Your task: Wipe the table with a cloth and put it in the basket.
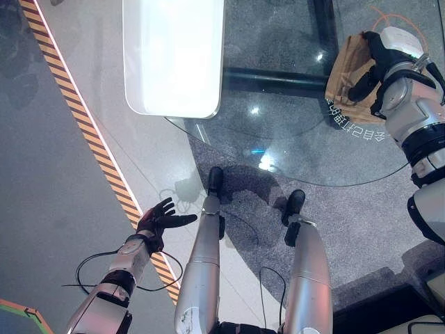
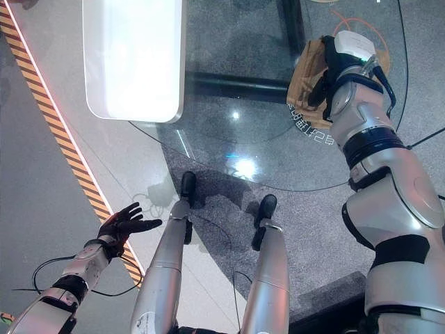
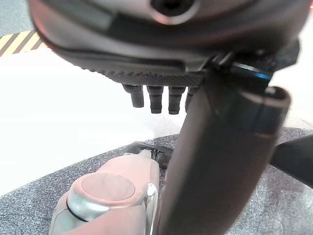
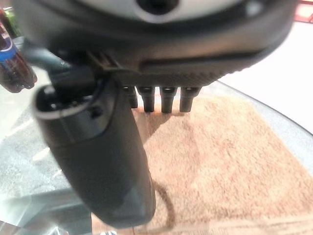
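A round glass table (image 1: 292, 149) stands over grey speckled floor, and at the upper right of the frame the brown cloth (image 1: 345, 73) lies flat near its edge under the right hand (image 1: 375, 66). Its fingers reach out straight over the cloth. To wipe well, I'd say keep the palm flat and sweep evenly — no bunching; the left hand (image 1: 158, 219) hangs spread at lower left.

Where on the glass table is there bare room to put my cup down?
The glass table looks bare across its middle, between the white tray on the robot's left and the brown cloth on the right. It is crowded at the right edge, where the right robot hand lies on the cloth. The left robot hand hangs over the floor.
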